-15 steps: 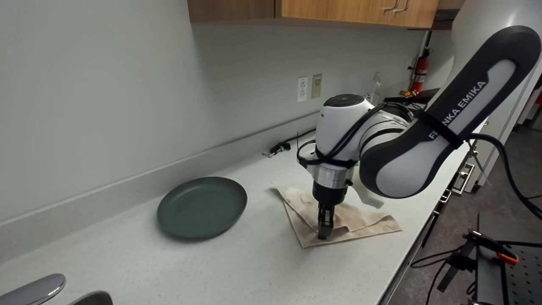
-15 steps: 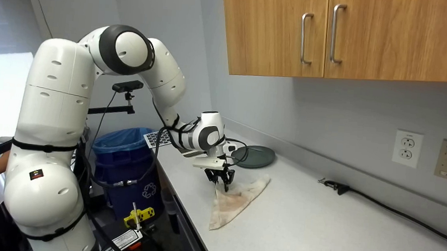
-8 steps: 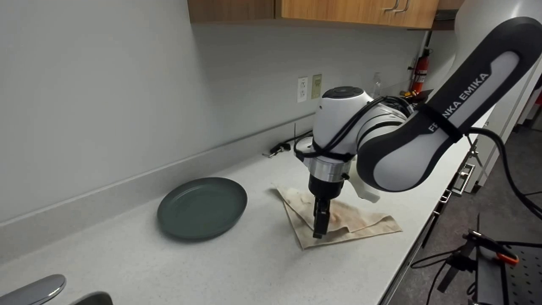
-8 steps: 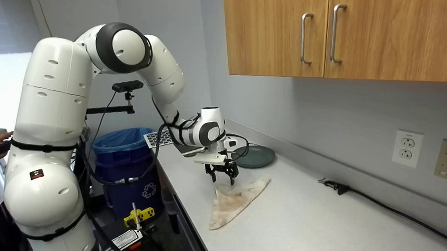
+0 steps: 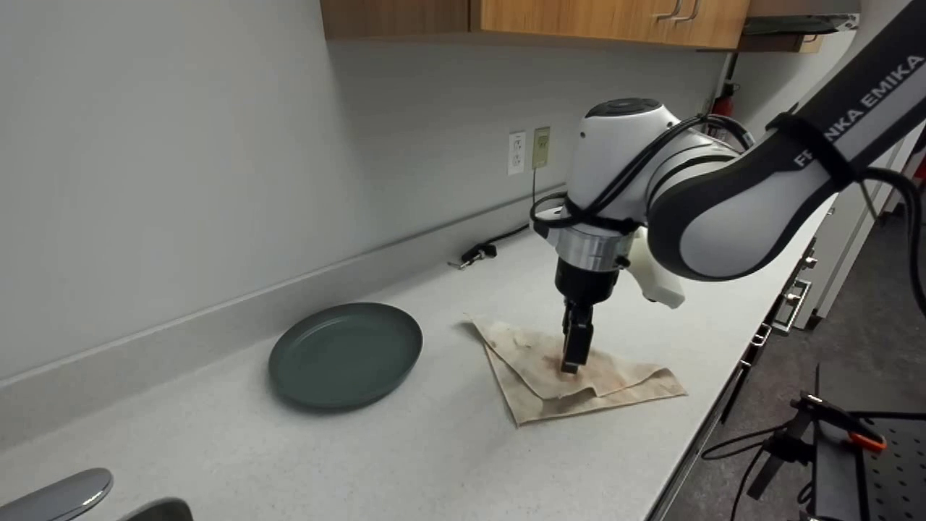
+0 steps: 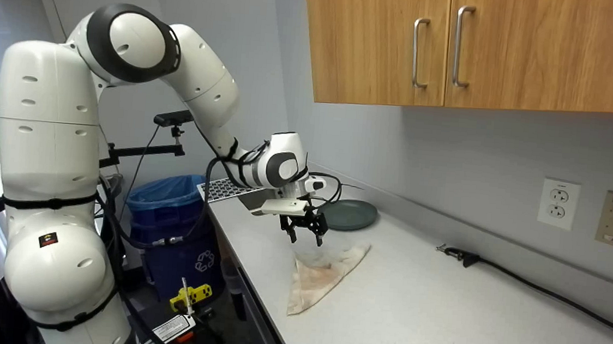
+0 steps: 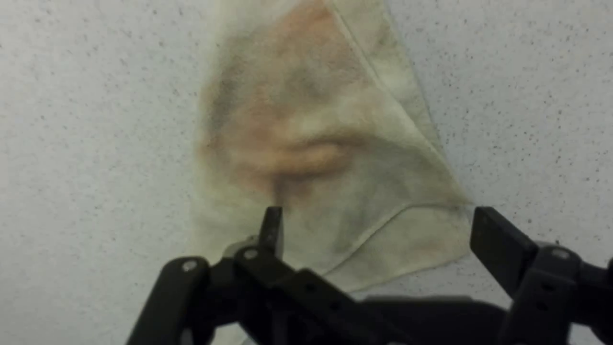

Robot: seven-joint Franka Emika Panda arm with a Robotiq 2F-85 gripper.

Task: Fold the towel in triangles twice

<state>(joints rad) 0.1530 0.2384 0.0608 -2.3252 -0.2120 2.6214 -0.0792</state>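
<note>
A beige towel (image 5: 532, 362) with brownish stains lies on the counter, folded into a rough triangle. In an exterior view, a strip of its lower layer shows past the edge of the upper one, and the upper layer is slightly wrinkled. The towel (image 6: 315, 282) tapers toward the counter's front side in an exterior view. My gripper (image 6: 306, 241) hangs above it, pointing down and apart from the cloth. Seen in the wrist view, the gripper (image 7: 378, 210) is spread wide, with nothing between its fingers; a towel corner lies below the gap. The black fingers hide part of the cloth.
A dark green plate (image 5: 346, 354) rests on the counter beside the towel, near the wall. A clamp (image 5: 477, 253) with a black cable lies along the backsplash. A faucet (image 5: 58, 498) stands at the near corner. Wooden cabinets (image 6: 437, 45) hang overhead.
The jaws have spread wider, and the gripper has risen off the towel. The towel stays where it was.
</note>
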